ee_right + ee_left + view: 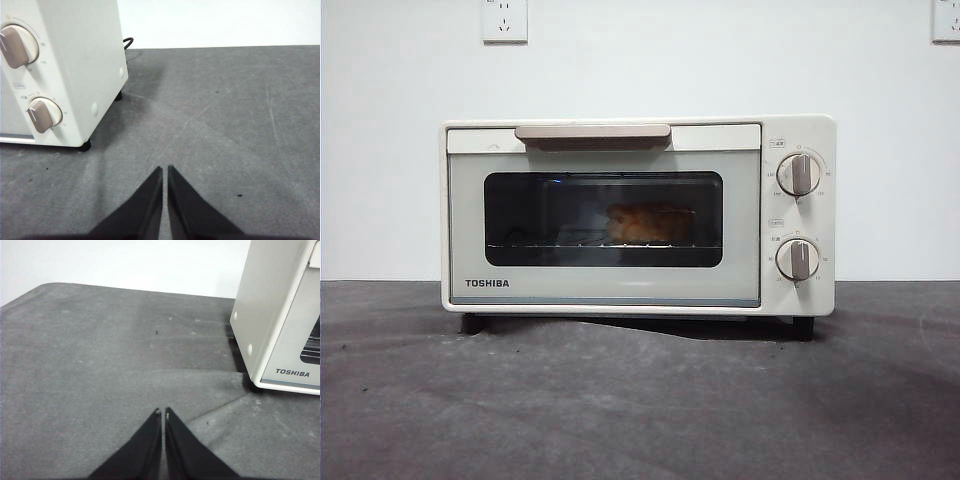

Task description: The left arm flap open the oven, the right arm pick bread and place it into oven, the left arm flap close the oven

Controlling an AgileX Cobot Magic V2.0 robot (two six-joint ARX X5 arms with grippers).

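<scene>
The cream-white TOSHIBA oven [620,135] stands in the middle of the table with its door shut and its beige handle [592,133] at the top. The golden bread [648,222] lies on the rack inside, seen through the dark window. My left gripper [162,413] is shut and empty, low over the mat off the oven's left side [270,305]. My right gripper [165,169] is shut and empty, low over the mat off the oven's right side [80,55]. Neither gripper shows in the front view.
Two beige knobs [799,173] sit on the oven's right panel. A dark grey mat [640,400] covers the table. A black cord [128,42] leads out behind the oven. A white wall with sockets [504,20] stands behind.
</scene>
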